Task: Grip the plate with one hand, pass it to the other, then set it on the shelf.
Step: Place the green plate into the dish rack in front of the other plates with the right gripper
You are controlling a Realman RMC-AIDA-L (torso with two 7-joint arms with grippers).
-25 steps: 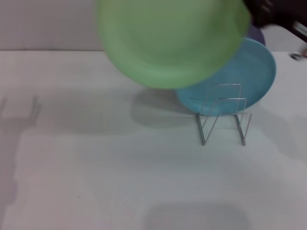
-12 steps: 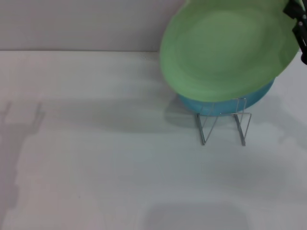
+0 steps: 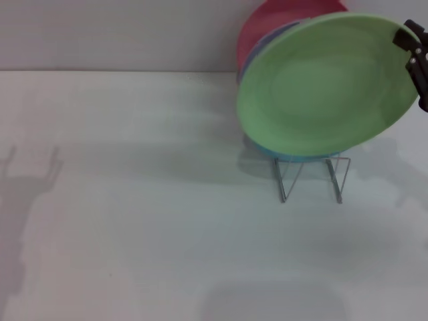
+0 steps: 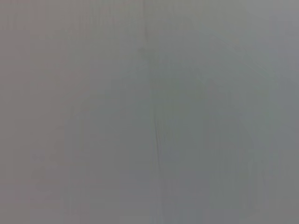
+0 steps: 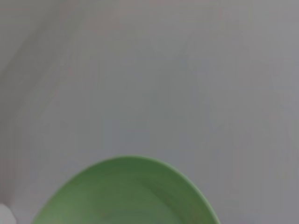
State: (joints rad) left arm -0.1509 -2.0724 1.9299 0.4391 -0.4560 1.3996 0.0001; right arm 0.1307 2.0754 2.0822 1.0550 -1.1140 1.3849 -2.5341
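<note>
Swinging rightward and tilting more upright since a second ago, the plate [image 3: 324,87] now hangs face-on above the shelf [image 3: 311,175], uncovering a red plate [image 3: 267,27] and a lavender plate [image 3: 257,50] stacked behind it. From the left of the head view: bare white table [image 3: 134,221], marked only by arm shadows, with the left gripper out of sight and its wrist camera showing blank grey; then the shelf, with a sliver of a turquoise plate [image 3: 294,158] showing under the green rim; then, at the right edge, the right gripper [image 3: 414,57], pinching the plate's rim. The right wrist view shows only the green rim [image 5: 126,196] against grey. Thin, rigid plastic, the plate looks light and probably slick, so a one-point rim pinch seems adequate but could let it pivot; the rim is the natural hold, since the face offers nothing to grasp. Its lower edge appears near the wire loops, though whether it touches them cannot be told. Count: four plates, one each of green, turquoise, lavender and red; one wire shelf; one gripper visible.
</note>
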